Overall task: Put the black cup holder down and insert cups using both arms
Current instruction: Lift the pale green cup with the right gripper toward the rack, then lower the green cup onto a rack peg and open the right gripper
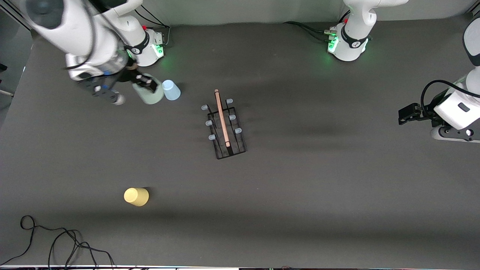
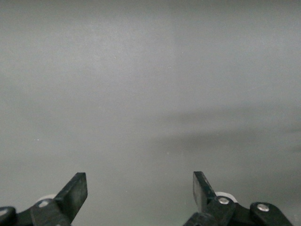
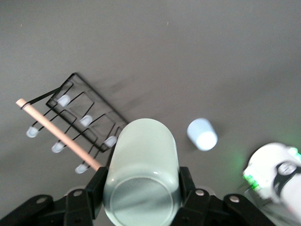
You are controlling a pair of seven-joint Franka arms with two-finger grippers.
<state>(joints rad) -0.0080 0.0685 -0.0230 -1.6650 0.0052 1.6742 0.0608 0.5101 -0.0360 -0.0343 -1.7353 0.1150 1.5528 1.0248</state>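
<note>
The black cup holder (image 1: 225,125), with its wooden rod and pale blue peg tips, stands mid-table; its pegs are bare. It also shows in the right wrist view (image 3: 80,113). My right gripper (image 1: 144,84) is shut on the mint green cup (image 1: 152,96), held off the table beside the light blue cup (image 1: 171,90). In the right wrist view the fingers clamp the mint cup (image 3: 141,155) on both sides, with the light blue cup (image 3: 202,134) on the table below. The yellow cup (image 1: 136,196) sits nearer the front camera. My left gripper (image 1: 403,115) waits open and empty (image 2: 140,188).
Black cables (image 1: 56,243) lie at the table's front edge toward the right arm's end. The two arm bases (image 1: 150,45) (image 1: 348,45) stand along the table's back edge.
</note>
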